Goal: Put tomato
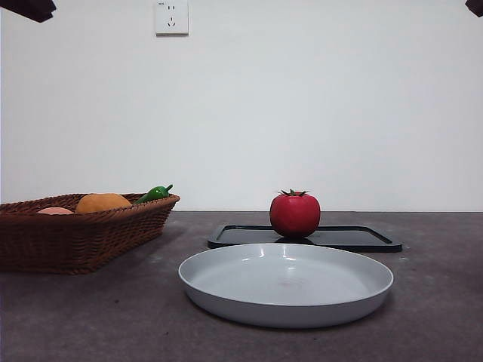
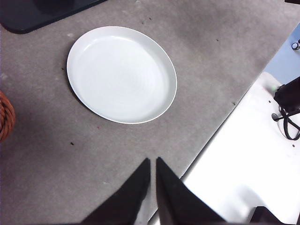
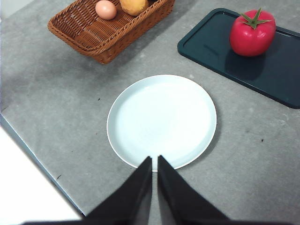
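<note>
The glossy red tomato with a green calyx stands on a flat black tray behind an empty white plate. The right wrist view shows the tomato, the tray and the plate. My right gripper is shut and empty, high above the plate's near rim. My left gripper is shut and empty, high above the table edge, apart from the plate. In the front view both arms show only as black tips at the top corners.
A brown wicker basket stands at the left with an orange fruit, a pale pink egg and a green pepper. The basket also shows in the right wrist view. A wall socket is on the back wall.
</note>
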{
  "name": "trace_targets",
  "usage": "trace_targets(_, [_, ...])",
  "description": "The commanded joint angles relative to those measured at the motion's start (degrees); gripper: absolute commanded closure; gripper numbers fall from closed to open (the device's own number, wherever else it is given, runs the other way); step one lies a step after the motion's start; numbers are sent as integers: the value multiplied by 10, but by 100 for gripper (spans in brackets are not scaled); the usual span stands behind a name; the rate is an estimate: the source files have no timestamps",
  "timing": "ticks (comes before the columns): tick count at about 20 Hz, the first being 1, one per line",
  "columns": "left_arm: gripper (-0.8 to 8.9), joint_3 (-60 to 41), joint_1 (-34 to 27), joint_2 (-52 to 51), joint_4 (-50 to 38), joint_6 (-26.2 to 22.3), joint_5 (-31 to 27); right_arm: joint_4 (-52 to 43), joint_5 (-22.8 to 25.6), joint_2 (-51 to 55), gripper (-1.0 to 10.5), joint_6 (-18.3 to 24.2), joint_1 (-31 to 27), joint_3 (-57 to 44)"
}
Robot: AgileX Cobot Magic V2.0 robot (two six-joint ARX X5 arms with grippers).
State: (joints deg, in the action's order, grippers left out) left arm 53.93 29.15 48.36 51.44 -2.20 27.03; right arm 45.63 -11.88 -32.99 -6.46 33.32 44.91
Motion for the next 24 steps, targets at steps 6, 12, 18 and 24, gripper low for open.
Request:
trace_targets(6, [797,6,-38,-42,-107,-81,-2,-6,-1,-2,939,-6,4,3])
trace_targets(12, [797,-119,-216,-204,-386,-126,-59,-6,-1,-2,940,-6,4,3])
trace_targets(18, [797,-324,-288,-358,-515,-89,-170,-6,-1,-2,939,-6,4,3])
trace_targets(24, [797,-460,-311,-450,-508,-56,-194,-6,-1,-2,940,-6,4,3])
